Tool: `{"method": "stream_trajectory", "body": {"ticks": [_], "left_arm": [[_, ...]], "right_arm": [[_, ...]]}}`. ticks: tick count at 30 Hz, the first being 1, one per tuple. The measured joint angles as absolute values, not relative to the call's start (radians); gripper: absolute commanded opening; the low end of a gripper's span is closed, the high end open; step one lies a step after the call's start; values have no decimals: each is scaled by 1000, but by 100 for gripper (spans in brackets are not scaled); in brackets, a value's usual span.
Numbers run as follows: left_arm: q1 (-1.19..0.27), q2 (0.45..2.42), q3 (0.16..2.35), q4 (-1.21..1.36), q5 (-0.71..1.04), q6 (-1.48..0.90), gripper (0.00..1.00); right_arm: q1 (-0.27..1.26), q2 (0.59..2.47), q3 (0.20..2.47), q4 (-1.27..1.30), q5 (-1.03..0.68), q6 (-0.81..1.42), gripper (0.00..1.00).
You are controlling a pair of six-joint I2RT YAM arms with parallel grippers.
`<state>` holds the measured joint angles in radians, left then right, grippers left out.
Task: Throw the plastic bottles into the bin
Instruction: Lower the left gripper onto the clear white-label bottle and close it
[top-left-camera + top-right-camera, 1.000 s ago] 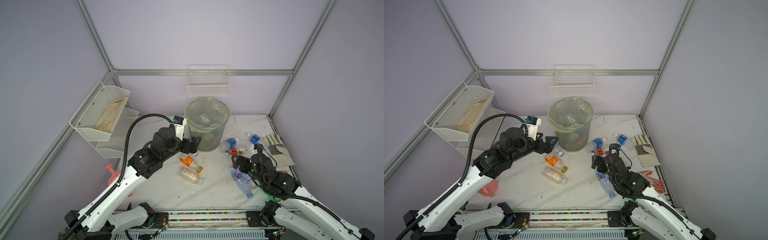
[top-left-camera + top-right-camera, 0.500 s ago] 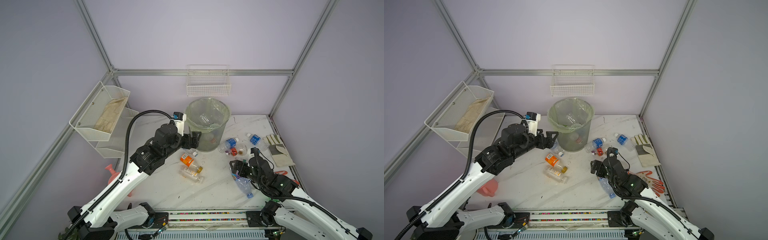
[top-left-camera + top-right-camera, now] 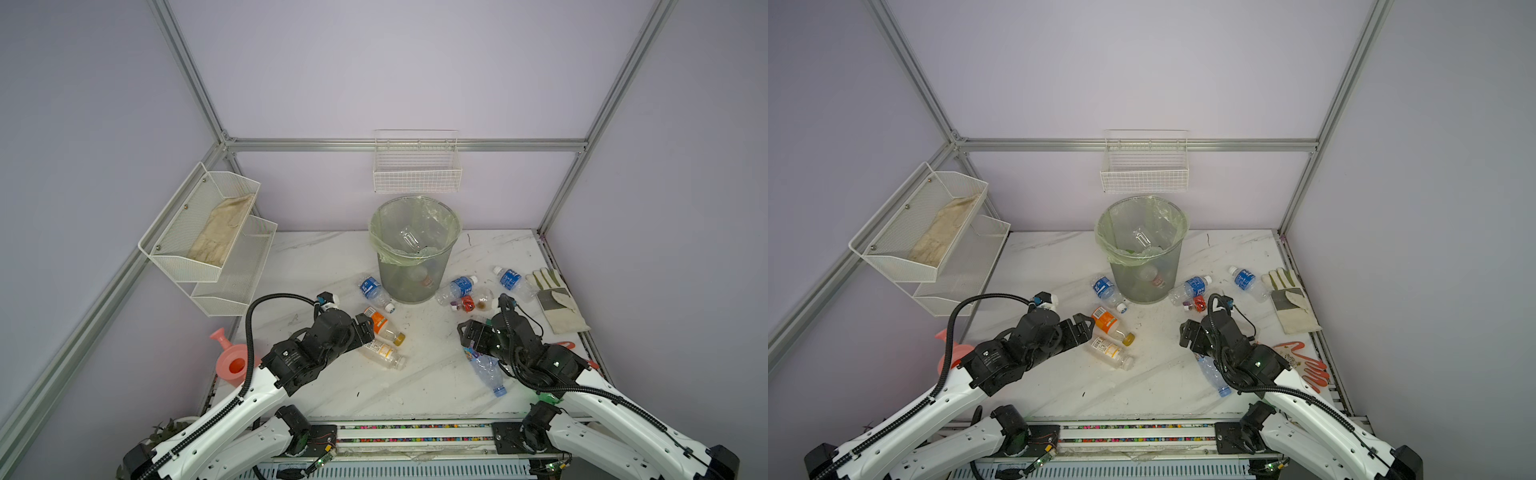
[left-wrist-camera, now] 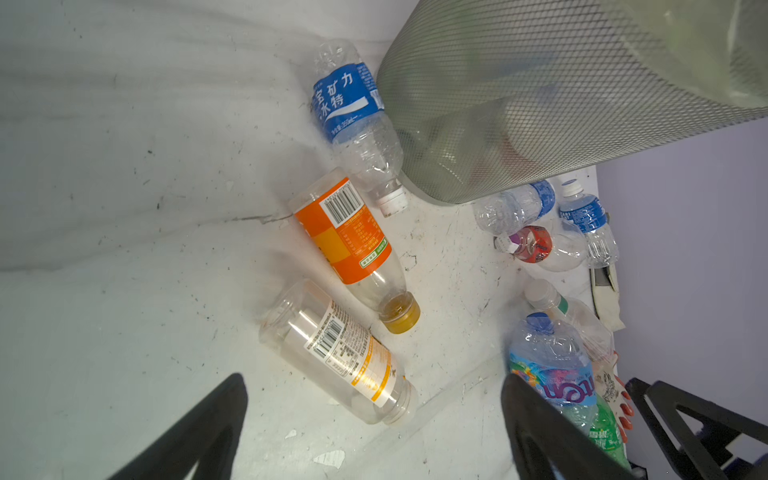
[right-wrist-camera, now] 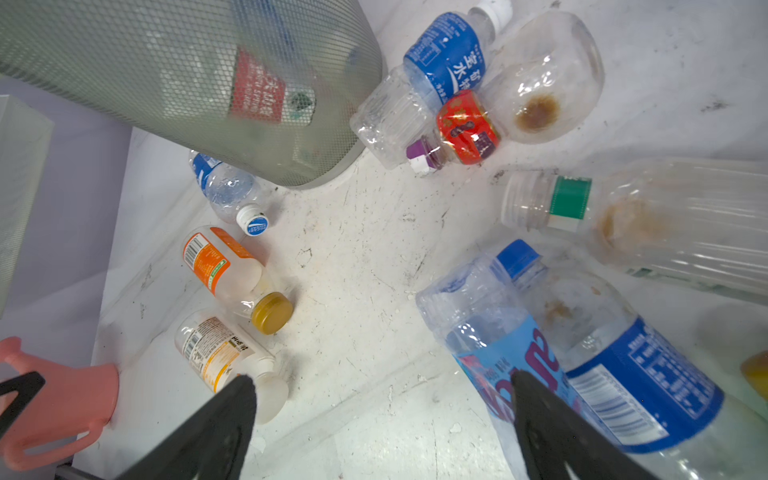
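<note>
Left gripper (image 4: 374,415) hung low over the counter (image 3: 316,257), jaws wide and empty. Just ahead of them lay the pale-label bottle (image 4: 336,353), barcode up, neck toward the tips. Beyond it was the orange-label bottle (image 4: 349,232), barcode showing too. Farther off, the blue-label bottle (image 4: 353,112) with white Chinese characters lay just left of the bin (image 3: 415,274), far centre. Over on the right, the right gripper (image 5: 382,415) stood wide too, holding nothing. A crushed bottle (image 5: 478,316) with purple lettering lay just beside one tip.
</note>
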<state>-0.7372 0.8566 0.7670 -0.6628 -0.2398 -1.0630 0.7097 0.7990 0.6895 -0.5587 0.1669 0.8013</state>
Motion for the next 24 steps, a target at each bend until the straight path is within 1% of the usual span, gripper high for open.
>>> {"method": "stream_trajectory", "body": {"ticks": [5, 10, 19, 24], "left_arm": [[-790, 920, 728, -632, -262, -1197, 95], [-806, 1021, 676, -573, -261, -1281, 94], [-807, 1169, 652, -460, -260, -1336, 93], [-807, 1267, 652, -408, -243, -1367, 90]], "right_arm": [[710, 811, 740, -585, 198, 845, 97], [710, 814, 744, -589, 198, 864, 97], [710, 810, 744, -593, 198, 888, 97], [710, 809, 742, -596, 200, 894, 97]]}}
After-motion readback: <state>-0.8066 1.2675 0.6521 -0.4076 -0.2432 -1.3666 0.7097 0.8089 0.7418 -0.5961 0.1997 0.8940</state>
